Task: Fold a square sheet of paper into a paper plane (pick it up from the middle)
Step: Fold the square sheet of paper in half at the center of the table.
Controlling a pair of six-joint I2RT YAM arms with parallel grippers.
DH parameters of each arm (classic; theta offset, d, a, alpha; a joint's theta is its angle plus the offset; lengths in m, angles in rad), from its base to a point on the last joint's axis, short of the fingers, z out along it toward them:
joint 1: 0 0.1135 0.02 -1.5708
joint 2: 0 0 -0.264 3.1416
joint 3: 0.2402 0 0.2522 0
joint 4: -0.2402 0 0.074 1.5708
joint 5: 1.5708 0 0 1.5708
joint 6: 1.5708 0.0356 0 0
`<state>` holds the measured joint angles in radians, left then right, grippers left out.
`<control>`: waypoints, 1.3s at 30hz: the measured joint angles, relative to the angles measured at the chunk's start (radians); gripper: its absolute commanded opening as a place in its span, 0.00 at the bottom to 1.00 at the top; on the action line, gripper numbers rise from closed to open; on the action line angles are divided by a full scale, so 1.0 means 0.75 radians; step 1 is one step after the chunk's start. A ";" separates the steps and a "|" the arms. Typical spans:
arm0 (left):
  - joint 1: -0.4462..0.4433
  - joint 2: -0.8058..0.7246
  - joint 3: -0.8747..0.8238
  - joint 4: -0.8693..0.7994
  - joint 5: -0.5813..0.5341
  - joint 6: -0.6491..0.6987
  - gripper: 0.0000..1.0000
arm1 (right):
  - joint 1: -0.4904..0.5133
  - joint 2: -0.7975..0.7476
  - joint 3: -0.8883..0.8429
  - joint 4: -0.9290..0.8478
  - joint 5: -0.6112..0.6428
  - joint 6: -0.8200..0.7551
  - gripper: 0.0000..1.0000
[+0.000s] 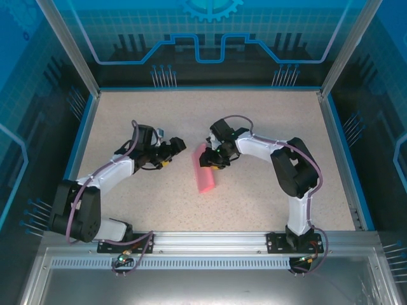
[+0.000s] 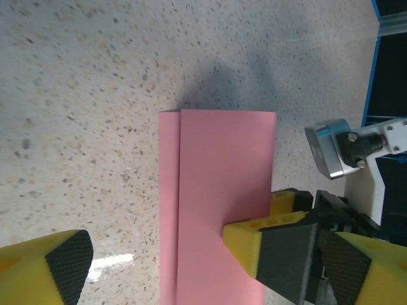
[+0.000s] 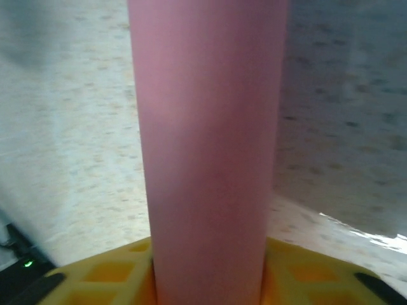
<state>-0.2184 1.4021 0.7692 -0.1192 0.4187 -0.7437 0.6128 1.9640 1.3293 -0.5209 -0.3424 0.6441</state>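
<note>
Counter centre was crowded; the edges were left open.
The middle of the counter [image 1: 267, 121] was taken up by the folded paper [image 1: 208, 181], flanked at its far end by the left gripper [image 1: 180, 145] and the right gripper [image 1: 212, 159]; far and near stretches were left free up to the blue rim [image 1: 203, 88].

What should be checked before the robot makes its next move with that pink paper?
1. Paper on the table, between both arms: ok.
2. Folded layers line up: not ok, one layer peeks out along a long edge.
3. Left tool open: ok.
4. Right tool at the paper: ok.
5. Right tool gripping the paper: cannot tell.
</note>
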 measured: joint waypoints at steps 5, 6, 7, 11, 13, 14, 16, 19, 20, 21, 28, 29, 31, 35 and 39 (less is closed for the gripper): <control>-0.041 0.051 -0.013 0.044 0.023 -0.048 0.81 | -0.001 -0.001 0.001 -0.084 0.138 -0.047 0.56; -0.048 0.065 -0.013 0.055 0.036 -0.056 0.79 | -0.001 -0.001 0.002 -0.097 0.157 -0.052 0.56; -0.057 0.078 -0.013 0.064 0.044 -0.060 0.78 | -0.001 -0.001 0.002 -0.110 0.176 -0.056 0.57; -0.098 0.123 -0.013 0.082 0.066 -0.074 0.77 | -0.001 -0.001 0.005 -0.157 0.246 -0.057 0.60; -0.113 0.142 -0.013 0.100 0.073 -0.092 0.75 | -0.001 -0.001 0.009 -0.172 0.276 -0.057 0.61; -0.120 0.153 -0.013 0.111 0.076 -0.096 0.74 | -0.001 -0.001 0.010 -0.179 0.289 -0.057 0.62; -0.138 0.173 -0.012 0.129 0.083 -0.105 0.69 | -0.001 -0.001 0.011 -0.186 0.311 -0.057 0.61; -0.170 0.200 -0.005 0.140 0.093 -0.122 0.58 | -0.001 -0.001 0.012 -0.197 0.323 -0.057 0.61; -0.179 0.210 -0.002 0.144 0.095 -0.125 0.54 | -0.001 0.000 0.017 -0.206 0.331 -0.057 0.60; -0.186 0.219 0.003 0.147 0.098 -0.128 0.51 | -0.001 0.000 0.021 -0.210 0.338 -0.057 0.60; -0.225 0.298 0.040 0.187 0.108 -0.159 0.30 | 0.015 0.016 0.054 -0.238 0.389 -0.056 0.60; -0.231 0.310 0.048 0.192 0.112 -0.162 0.27 | 0.021 0.026 0.060 -0.242 0.399 -0.056 0.60; -0.244 0.332 0.066 0.201 0.115 -0.161 0.22 | 0.035 0.049 0.070 -0.251 0.417 -0.056 0.60; -0.263 0.371 0.094 0.207 0.117 -0.163 0.13 | 0.052 0.064 0.091 -0.267 0.447 -0.056 0.60; -0.271 0.410 0.115 0.207 0.116 -0.164 0.08 | 0.055 0.070 0.096 -0.273 0.453 -0.057 0.62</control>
<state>-0.4217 1.7096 0.8555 0.0357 0.5060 -0.8665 0.6540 2.0163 1.4010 -0.7254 -0.0025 0.6014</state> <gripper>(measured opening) 0.096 0.610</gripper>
